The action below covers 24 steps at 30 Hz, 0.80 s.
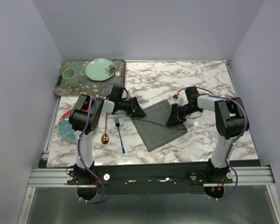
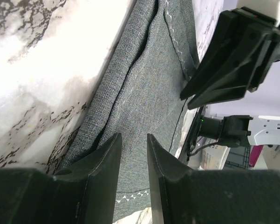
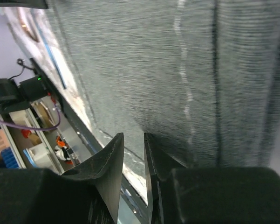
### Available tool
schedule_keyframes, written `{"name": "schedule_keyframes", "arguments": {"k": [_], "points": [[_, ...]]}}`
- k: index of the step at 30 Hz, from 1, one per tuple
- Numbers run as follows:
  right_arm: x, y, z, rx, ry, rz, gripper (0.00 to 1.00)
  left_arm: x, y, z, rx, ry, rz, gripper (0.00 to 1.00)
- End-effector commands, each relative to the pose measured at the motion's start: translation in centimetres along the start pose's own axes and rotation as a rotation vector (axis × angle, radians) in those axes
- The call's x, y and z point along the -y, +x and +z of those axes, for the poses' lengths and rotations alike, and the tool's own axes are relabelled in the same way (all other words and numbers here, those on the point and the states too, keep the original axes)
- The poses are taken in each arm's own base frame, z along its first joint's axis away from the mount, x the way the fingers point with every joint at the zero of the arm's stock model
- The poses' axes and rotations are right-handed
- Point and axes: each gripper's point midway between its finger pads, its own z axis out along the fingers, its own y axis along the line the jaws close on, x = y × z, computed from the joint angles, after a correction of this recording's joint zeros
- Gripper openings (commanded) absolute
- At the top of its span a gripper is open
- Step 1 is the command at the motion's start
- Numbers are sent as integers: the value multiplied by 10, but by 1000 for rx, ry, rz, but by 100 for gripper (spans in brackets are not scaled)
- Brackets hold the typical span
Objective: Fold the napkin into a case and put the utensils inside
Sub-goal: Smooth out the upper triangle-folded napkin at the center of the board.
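The dark grey napkin (image 1: pixel 159 125) lies folded and slightly rumpled in the middle of the marble table, its stitched border showing. My left gripper (image 1: pixel 139 112) is low at its left upper edge. In the left wrist view, the left gripper (image 2: pixel 133 136) stands open by a narrow gap above the napkin (image 2: pixel 144 84), with nothing between the fingers. My right gripper (image 1: pixel 171 120) is at the napkin's right edge. In the right wrist view, the right gripper (image 3: pixel 134 135) is narrowly open over the napkin (image 3: pixel 144 60). The blue fork (image 1: pixel 119 135) and copper spoon (image 1: pixel 105 129) lie left of the napkin.
A patterned green tray (image 1: pixel 60 86) at the back left holds a green plate (image 1: pixel 100 69) and a cup (image 1: pixel 69 77). A blue patterned plate (image 1: pixel 64 129) sits by the left arm. The right gripper's fingers (image 2: pixel 228 65) reach in opposite the left wrist camera.
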Motion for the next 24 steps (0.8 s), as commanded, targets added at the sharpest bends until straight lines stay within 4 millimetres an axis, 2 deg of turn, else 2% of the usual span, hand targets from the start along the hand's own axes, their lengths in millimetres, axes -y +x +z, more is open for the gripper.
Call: {"name": "schedule_keyframes", "arguments": {"k": [1, 7, 12, 14, 16, 21, 24], "points": [[35, 4, 3, 4, 108, 88, 30, -34, 2, 5, 2, -72, -47, 38], [58, 17, -3, -17, 159, 169, 26, -41, 7, 5, -16, -72, -71, 39], [61, 19, -10, -14, 170, 168, 25, -40, 1, -8, 8, -62, -74, 42], [50, 19, -11, -13, 125, 150, 25, -31, -5, -13, 18, -30, -50, 44], [31, 16, -14, -2, 36, 120, 25, -14, -14, -23, 39, 10, -3, 45], [-24, -2, -41, 79, -114, -18, 30, 57, -22, -42, 59, 146, 157, 53], [-42, -6, -52, 111, -140, -58, 31, 80, -17, -43, 66, 157, 205, 53]]}}
